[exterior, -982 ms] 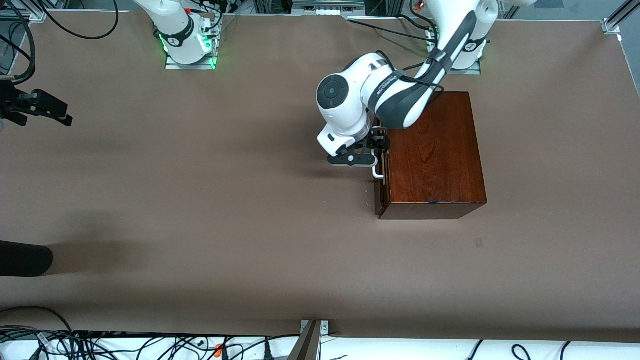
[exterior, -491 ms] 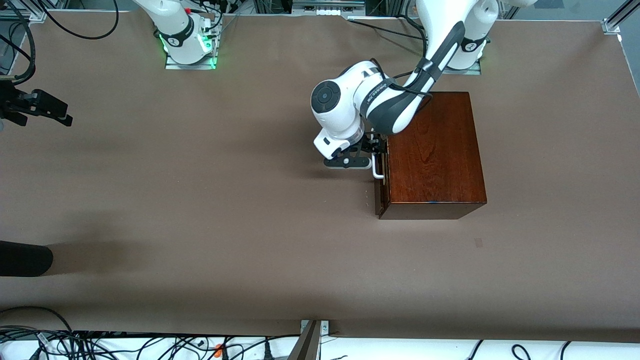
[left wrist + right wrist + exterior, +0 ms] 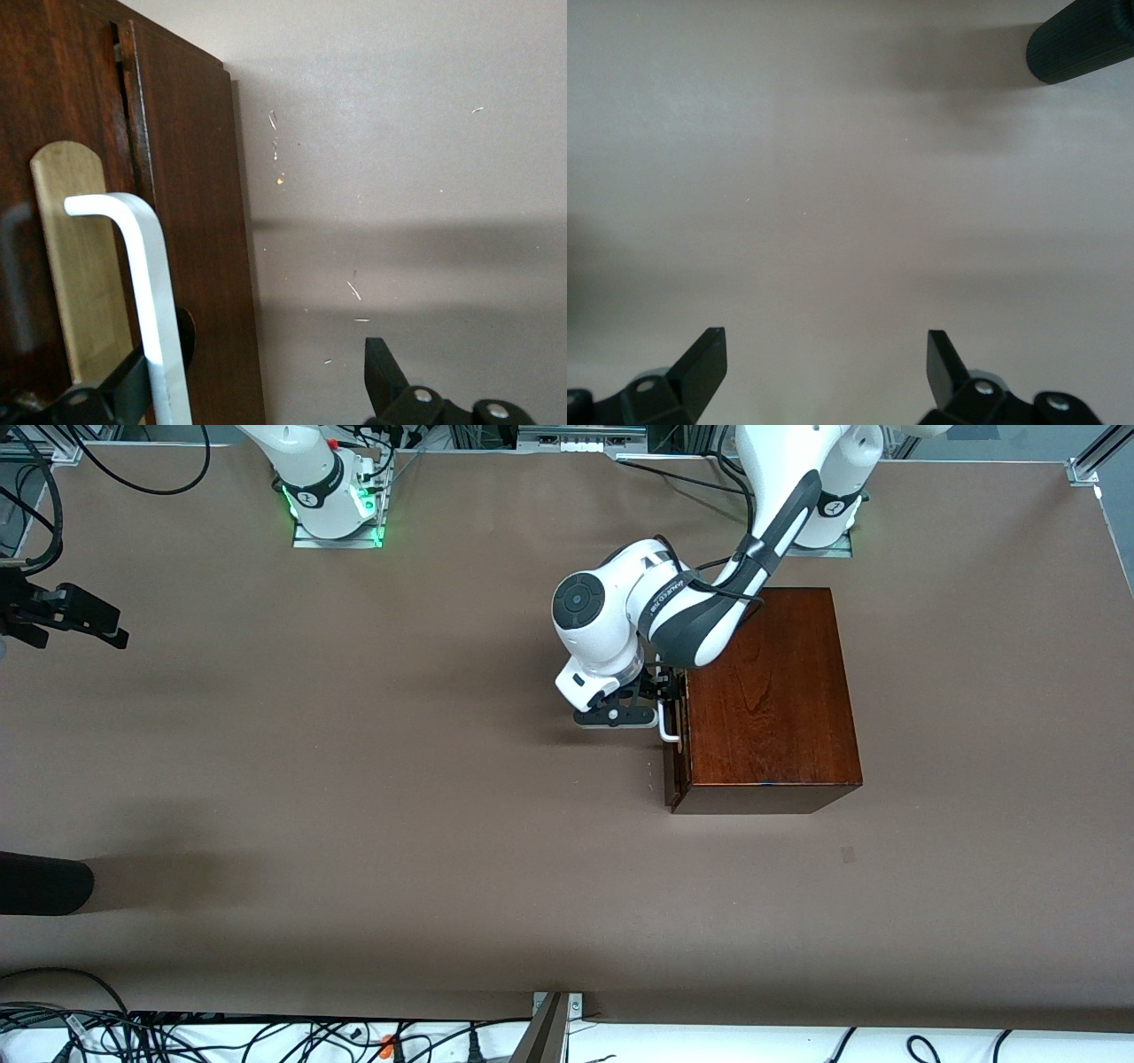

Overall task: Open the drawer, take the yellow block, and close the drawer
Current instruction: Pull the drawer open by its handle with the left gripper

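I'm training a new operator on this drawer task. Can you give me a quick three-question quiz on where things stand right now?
1. True or false: the drawer of the wooden box is pulled far enough out to show its inside.
2. Which gripper is at the white loop handle? A) left gripper B) right gripper C) both
3. Fill in: the right gripper hangs over bare table with its fingers ____.

Key: 1 false, it is at most barely ajar and no yellow block shows. 2 A, with one finger beside the handle. 3 open; that arm waits at its own end of the table.
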Robot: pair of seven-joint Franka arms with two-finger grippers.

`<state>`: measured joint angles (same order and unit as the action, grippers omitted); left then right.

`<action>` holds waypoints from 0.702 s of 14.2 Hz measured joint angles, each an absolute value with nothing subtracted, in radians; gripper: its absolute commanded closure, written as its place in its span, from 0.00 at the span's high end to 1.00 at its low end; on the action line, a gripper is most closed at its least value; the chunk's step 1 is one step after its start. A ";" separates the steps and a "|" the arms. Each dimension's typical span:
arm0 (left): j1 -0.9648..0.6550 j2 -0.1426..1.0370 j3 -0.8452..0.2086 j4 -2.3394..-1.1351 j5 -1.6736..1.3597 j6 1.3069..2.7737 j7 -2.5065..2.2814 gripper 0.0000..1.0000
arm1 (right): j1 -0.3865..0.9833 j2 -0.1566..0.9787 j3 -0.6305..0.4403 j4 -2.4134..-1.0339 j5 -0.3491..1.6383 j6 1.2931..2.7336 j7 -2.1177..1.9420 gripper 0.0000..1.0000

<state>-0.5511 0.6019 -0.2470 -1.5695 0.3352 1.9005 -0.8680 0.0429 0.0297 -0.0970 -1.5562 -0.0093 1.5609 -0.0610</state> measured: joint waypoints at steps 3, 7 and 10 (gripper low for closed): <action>-0.552 0.601 -0.247 -1.572 0.335 1.919 -0.891 1.00 | 0.043 0.030 -0.097 -1.556 -0.009 1.561 -0.061 1.00; -0.560 0.601 -0.248 -1.575 0.335 1.952 -0.915 1.00 | 0.043 0.030 -0.097 -1.556 -0.009 1.561 -0.061 1.00; -0.572 0.601 -0.249 -1.575 0.312 2.014 -0.922 1.00 | 0.043 0.030 -0.097 -1.556 -0.009 1.561 -0.061 1.00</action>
<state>-0.5721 0.6010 -0.2488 -1.5750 0.3122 2.0135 -0.9222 0.0429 0.0297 -0.0970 -1.5562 -0.0093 1.5609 -0.0610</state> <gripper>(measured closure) 0.000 0.000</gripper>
